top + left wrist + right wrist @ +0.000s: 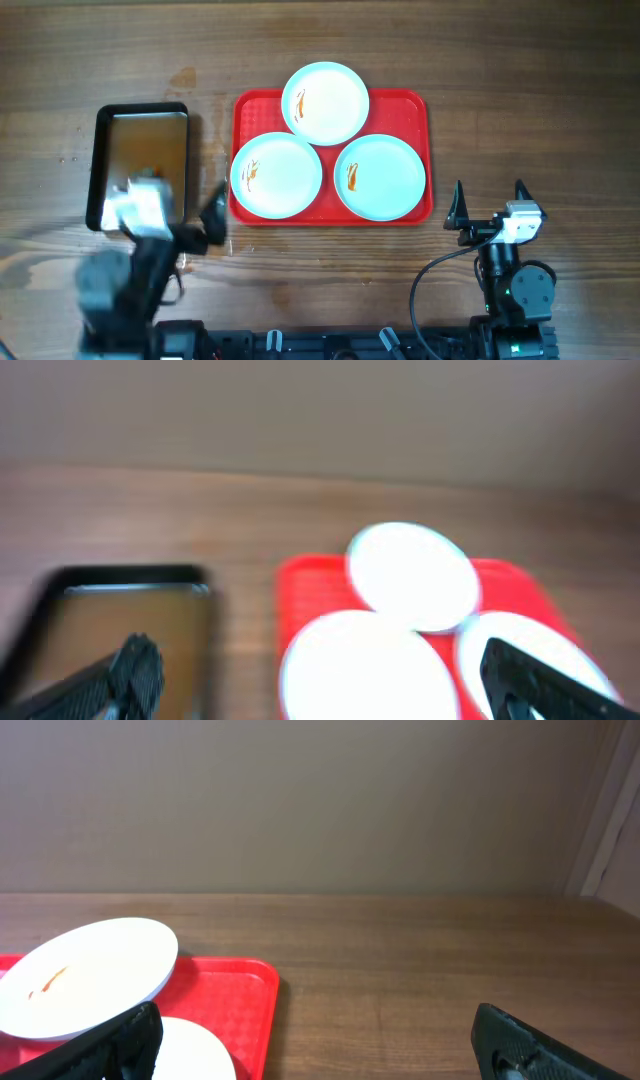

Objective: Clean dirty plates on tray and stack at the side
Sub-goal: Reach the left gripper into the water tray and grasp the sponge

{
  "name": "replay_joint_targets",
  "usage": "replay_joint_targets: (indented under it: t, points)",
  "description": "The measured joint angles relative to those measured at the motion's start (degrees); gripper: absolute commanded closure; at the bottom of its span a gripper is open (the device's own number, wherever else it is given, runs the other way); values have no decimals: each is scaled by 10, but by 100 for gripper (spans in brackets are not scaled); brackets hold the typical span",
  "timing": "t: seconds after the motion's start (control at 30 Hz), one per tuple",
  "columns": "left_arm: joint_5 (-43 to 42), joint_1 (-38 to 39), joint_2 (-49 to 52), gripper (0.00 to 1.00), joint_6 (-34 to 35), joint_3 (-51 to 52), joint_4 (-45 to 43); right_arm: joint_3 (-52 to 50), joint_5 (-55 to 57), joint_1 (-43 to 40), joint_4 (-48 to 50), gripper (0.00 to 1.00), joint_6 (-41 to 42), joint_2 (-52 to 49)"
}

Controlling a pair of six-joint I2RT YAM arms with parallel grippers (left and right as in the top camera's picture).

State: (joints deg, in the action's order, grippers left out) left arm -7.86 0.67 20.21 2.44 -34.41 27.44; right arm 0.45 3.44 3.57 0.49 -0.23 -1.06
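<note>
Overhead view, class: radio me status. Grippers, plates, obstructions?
Left gripper open, right gripper open, both empty. Three pale round sauce-smeared plates all on red rectangular plastic tray. Nothing blocking; black-rimmed metal pan left of tray.

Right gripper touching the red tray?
Apart. The overhead view shows a strip of bare table between the right gripper and the tray; the gripper's jaws are open and hold nothing.

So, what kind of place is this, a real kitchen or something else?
Probably a robotics test bench, not a kitchen: a bare wooden table before a plain wall, a left gripper and right gripper, and three smeared plates staged on a red tray.
</note>
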Motion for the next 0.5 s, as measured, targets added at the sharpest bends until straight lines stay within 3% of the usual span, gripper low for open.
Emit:
replay_joint_targets:
  t: [0.03,0.1,0.23,0.37,0.5]
  points:
    - [26,0,90,0,-6,-76,63,0,0,0,0,0,0,0]
    - [44,-1,159,0,-12,-133,121,0,0,0,0,0,0,0]
    - [-32,-1,317,0,-18,-195,120,0,0,0,0,0,0,0]
    - [0,-24,406,0,76,-209,121,0,0,0,0,0,0,0]
    - [32,-104,530,0,153,-287,163,0,0,0,0,0,0,0]
